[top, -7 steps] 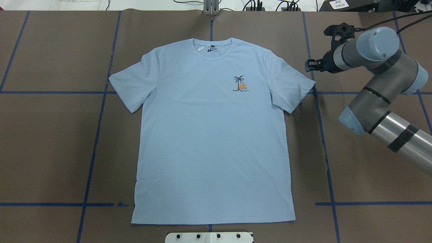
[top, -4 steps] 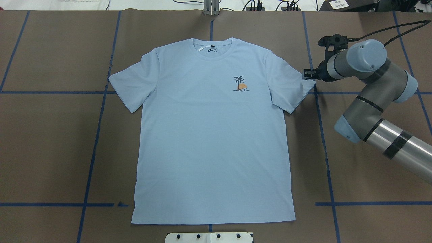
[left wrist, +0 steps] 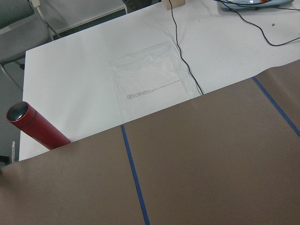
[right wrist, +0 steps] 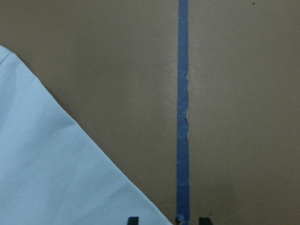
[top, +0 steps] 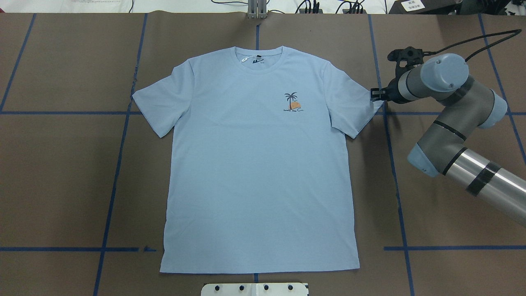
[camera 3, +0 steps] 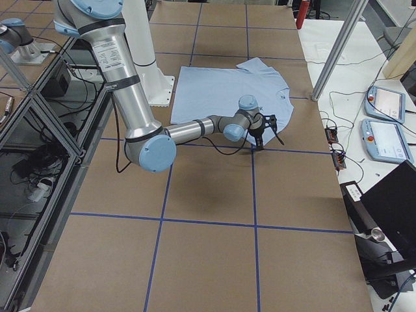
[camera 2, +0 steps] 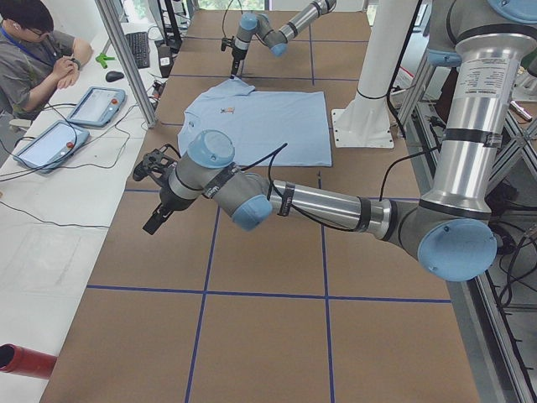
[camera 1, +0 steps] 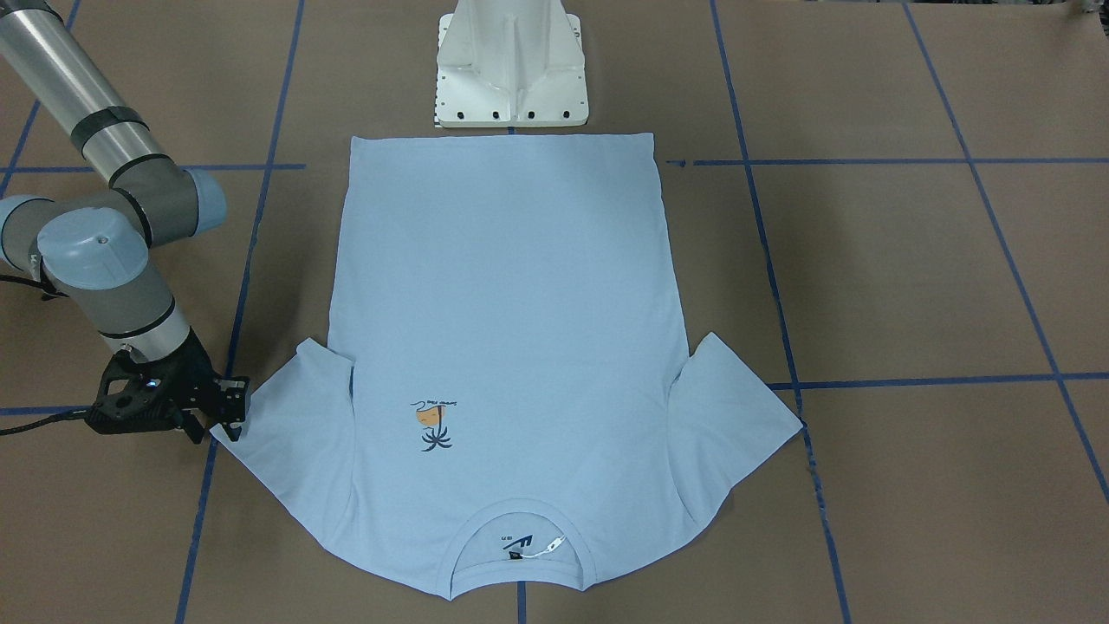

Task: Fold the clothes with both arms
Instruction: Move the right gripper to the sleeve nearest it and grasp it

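Note:
The light blue T-shirt [top: 259, 164] lies flat and face up on the brown table, with its collar toward the far edge and the palm print [top: 292, 102] on the chest. It also shows in the front view [camera 1: 502, 303]. My right gripper [top: 374, 95] is low at the tip of the shirt's right-hand sleeve [top: 361, 109]. The right wrist view shows its fingertips [right wrist: 133, 220] apart, with the sleeve corner [right wrist: 56, 164] reaching between them. My left gripper [camera 2: 155, 220] shows only in the left side view, off beyond the shirt. I cannot tell whether it is open or shut.
The white pedestal base [camera 1: 511, 69] stands at the shirt's hem. Blue tape lines [top: 117, 164] grid the table. A red cylinder [left wrist: 35, 126] and a clear plastic bag [left wrist: 152, 79] lie on the white side table. An operator [camera 2: 33, 42] sits there with tablets [camera 2: 96, 105].
My right arm has moved a little lower, bringing the gripper from just above the sleeve tip down to it. The shirt has not moved.

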You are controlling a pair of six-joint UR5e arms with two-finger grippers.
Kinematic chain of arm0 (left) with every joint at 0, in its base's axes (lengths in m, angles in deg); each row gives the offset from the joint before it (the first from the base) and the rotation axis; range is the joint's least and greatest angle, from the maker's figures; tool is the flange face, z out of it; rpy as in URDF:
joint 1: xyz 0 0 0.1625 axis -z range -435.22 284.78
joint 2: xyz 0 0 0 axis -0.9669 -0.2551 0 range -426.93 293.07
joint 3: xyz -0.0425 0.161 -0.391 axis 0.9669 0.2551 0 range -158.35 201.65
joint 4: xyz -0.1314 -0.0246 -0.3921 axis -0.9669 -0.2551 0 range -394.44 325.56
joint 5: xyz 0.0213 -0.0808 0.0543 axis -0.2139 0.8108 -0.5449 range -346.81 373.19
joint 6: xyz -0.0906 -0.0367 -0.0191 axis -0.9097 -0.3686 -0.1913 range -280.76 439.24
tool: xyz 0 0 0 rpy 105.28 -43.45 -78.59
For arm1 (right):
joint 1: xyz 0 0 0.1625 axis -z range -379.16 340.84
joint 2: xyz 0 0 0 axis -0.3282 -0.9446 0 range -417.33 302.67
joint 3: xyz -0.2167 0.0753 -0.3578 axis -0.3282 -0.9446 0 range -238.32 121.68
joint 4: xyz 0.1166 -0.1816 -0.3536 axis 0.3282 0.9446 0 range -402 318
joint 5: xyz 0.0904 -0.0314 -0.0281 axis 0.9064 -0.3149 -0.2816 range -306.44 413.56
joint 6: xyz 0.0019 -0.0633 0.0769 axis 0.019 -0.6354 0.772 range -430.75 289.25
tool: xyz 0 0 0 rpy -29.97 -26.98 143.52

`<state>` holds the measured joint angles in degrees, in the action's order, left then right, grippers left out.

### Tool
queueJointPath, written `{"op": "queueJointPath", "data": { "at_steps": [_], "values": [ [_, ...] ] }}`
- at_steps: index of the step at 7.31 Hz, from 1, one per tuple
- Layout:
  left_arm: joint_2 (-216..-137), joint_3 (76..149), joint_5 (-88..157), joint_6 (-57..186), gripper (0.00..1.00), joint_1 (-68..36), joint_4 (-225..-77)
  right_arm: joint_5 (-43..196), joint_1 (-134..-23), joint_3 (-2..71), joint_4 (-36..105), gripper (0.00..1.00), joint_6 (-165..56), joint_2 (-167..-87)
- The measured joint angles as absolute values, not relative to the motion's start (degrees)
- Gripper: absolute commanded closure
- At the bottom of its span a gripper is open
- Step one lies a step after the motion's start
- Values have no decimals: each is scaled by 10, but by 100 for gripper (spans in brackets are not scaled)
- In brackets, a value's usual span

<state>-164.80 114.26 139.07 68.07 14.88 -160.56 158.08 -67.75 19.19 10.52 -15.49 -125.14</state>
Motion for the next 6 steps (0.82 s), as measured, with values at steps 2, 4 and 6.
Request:
{"op": "queueJointPath", "data": {
  "at_steps": [2, 4, 6],
  "values": [
    [-1648, 1143, 1391, 681, 0, 149, -1606, 1578, -674, 191, 100, 100, -155, -1253],
    [-1648, 1143, 1391, 681, 0, 149, -1606, 1572, -670, 196, 99, 100, -154, -1252],
    [-1648, 1144, 1391, 681, 0, 149, -1606, 1567, -668, 211, 107, 100, -153, -1245]
  ]
}}
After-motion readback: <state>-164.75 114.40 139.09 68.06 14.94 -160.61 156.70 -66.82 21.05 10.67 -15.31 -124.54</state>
